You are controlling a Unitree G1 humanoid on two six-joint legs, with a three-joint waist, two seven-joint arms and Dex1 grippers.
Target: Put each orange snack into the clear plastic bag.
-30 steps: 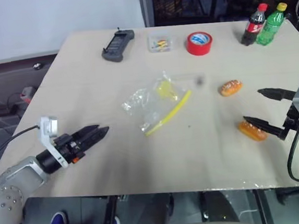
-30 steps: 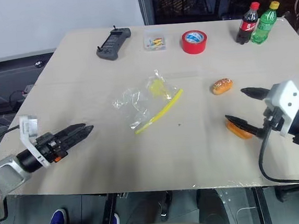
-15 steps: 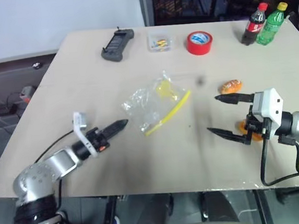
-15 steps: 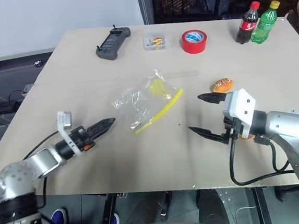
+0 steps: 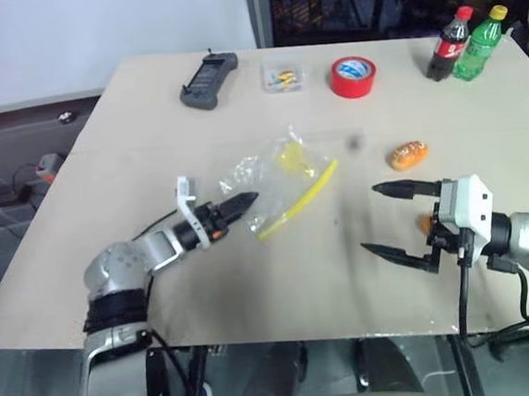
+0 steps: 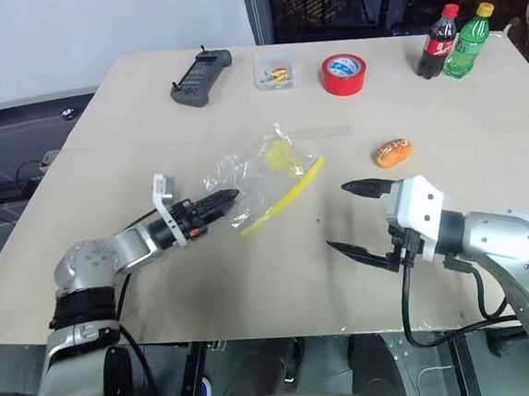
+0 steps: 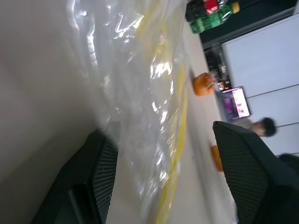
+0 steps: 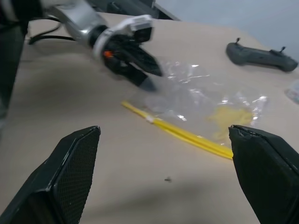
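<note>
Clear plastic bag (image 5: 277, 183) mid-table; orange snacks (image 5: 408, 155) to its right; tape roll (image 5: 353, 75) behind.

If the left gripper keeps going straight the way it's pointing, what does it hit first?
The clear plastic bag. The left gripper has its open jaws right at the bag's near edge, and the left wrist view shows the wrinkled plastic between them. Whether it already touches is hard to tell.

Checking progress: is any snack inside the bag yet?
No. The bag lies flat, holding no snack; one snack sits on the table apart from it, another behind the right claw.
</note>
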